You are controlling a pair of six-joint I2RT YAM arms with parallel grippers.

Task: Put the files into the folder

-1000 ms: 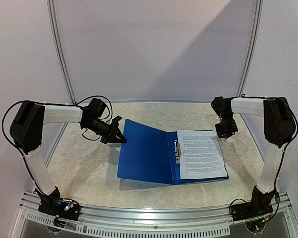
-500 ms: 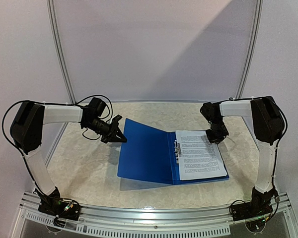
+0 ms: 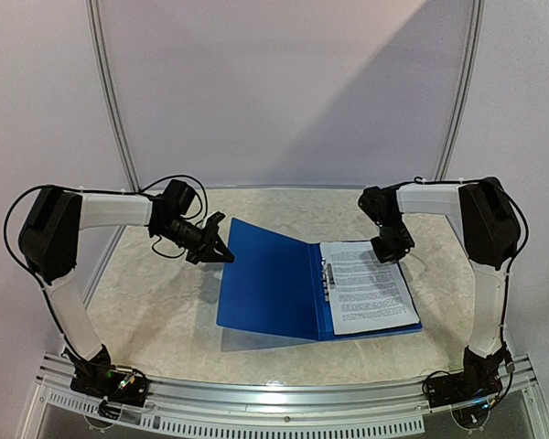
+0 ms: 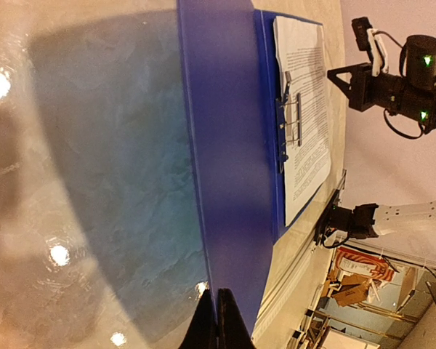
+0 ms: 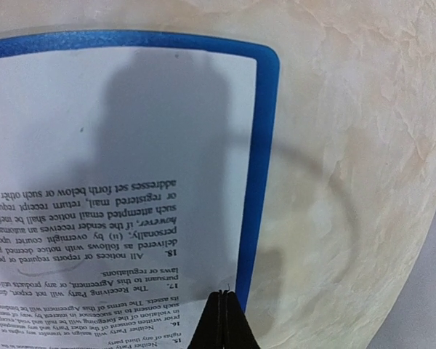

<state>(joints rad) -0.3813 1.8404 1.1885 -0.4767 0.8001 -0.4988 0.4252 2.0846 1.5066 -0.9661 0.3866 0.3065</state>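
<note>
The dark-blue folder (image 3: pixel 265 283) lies open on the table, its left cover tilted up off the surface. My left gripper (image 3: pixel 221 251) is shut on that cover's left edge, and the cover's edge (image 4: pixel 203 182) runs in between the fingertips (image 4: pixel 218 294). The files (image 3: pixel 371 288) rest on the right half as white printed sheets beside the metal spine clip (image 3: pixel 326 274). My right gripper (image 3: pixel 391 254) is shut and holds nothing. It hangs over the sheets' far right corner, tip (image 5: pixel 224 293) just inside the blue border (image 5: pixel 261 145). Whether it touches the paper (image 5: pixel 116 145) is unclear.
The pale marbled table (image 3: pixel 156 302) ends at a metal rail (image 3: pixel 284 402) in front, where both arm bases are bolted. Curved frame posts (image 3: pixel 110 101) and a plain wall stand behind. The left wrist view also shows the right arm (image 4: pixel 392 80) beyond the folder.
My right arm has swung left and down from beside the folder to over the sheets' far right corner. The left gripper and the raised cover have not moved.
</note>
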